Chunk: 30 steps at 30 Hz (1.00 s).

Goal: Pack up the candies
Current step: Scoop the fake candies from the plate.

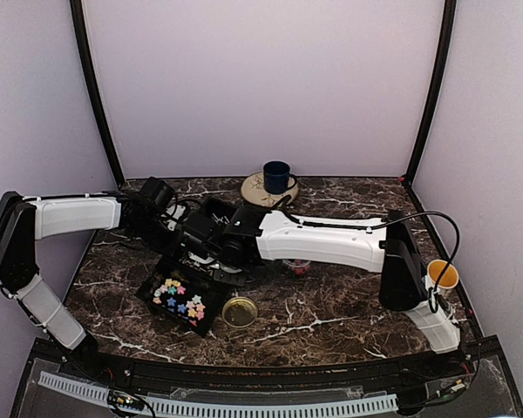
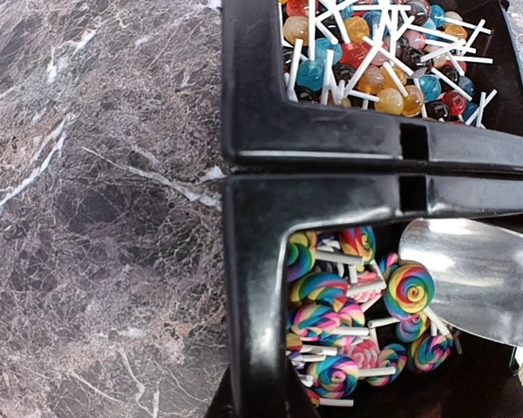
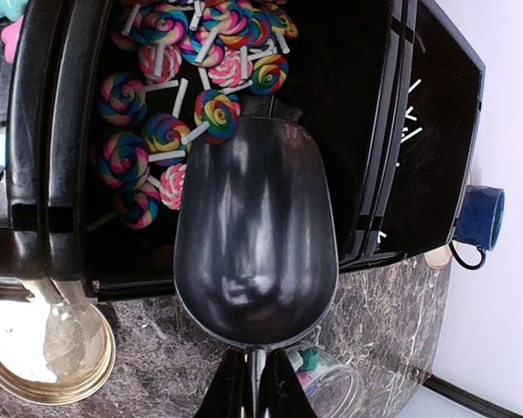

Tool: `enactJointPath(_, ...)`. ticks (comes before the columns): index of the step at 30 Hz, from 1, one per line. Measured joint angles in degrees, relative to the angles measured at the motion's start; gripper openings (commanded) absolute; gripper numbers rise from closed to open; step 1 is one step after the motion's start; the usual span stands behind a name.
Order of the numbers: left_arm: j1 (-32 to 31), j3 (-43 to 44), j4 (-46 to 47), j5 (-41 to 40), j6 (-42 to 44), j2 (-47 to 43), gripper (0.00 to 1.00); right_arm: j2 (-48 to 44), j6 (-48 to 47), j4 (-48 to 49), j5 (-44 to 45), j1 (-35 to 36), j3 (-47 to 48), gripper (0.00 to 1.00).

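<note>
The candies, light, loose lollipops in the middle compartment of the tray, look too small to pinch; better to scoop under them. The right pincer clamps the scoop by its handle. The left pincer is closed, on what I can't tell.

Soft even light; glare on the metal scoop; candies sharp close up, overhead view grainy.
</note>
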Motion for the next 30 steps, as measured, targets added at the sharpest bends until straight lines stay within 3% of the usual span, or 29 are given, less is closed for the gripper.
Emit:
enactJointPath(15, 1.4, -1.0, -1.2, 0.5, 0.0, 0.0, 0.0, 3.9, -6.2, 5.7, -5.4, -0.4, 3.7, 0.0)
enactJointPath(26, 1.1, -1.6, -1.3, 1.7, 1.3, -0.5, 0.0, -7.7, -7.5, 26.3, -19.9, -2.5, -19.8, 0.0)
enactJointPath(30, 1.1, -1.7, -1.2, 1.9, 1.4, -0.6, 0.0, -8.7, -5.0, 29.7, -23.0, -3.8, -22.7, 0.0)
